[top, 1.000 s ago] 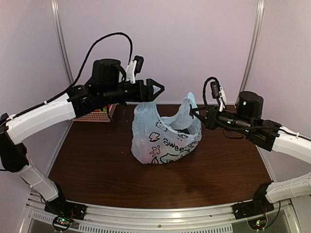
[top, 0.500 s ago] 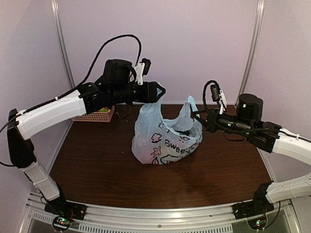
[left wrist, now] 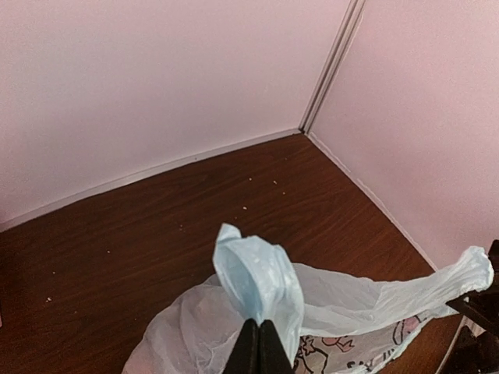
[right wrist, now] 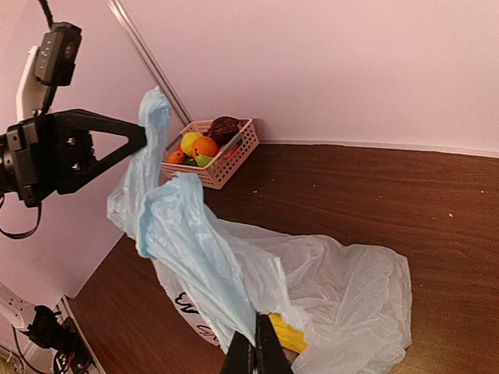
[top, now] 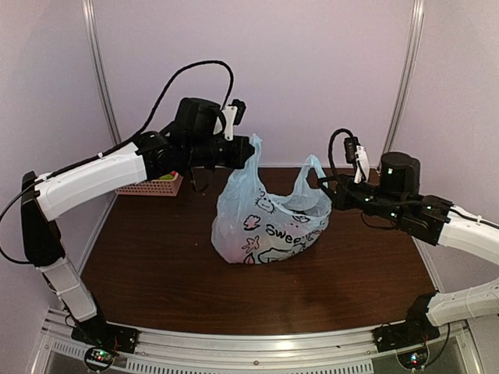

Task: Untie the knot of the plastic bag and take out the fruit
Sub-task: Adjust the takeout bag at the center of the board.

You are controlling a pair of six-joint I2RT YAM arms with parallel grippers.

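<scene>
The light blue plastic bag (top: 265, 222) stands on the table with its two handle loops pulled apart. My left gripper (top: 251, 152) is shut on the left handle (left wrist: 257, 273), holding it upright above the bag. My right gripper (top: 323, 187) is shut on the right handle (right wrist: 187, 241), stretched toward the right. The knot is out of view. Just past my right gripper (right wrist: 256, 343), a yellow ridged fruit (right wrist: 284, 335) shows inside the bag's mouth. In the right wrist view, the left gripper (right wrist: 117, 144) pinches the far handle (right wrist: 152, 117).
A pink lattice basket (top: 152, 185) with several fruit pieces (right wrist: 204, 144) stands at the back left corner by the wall. The walls close in behind and on both sides of the brown table (top: 156, 265).
My left gripper shut on the bag's left handle and moved slightly down. The bag's mouth is stretched wider. The right gripper shifted slightly right, still gripping.
</scene>
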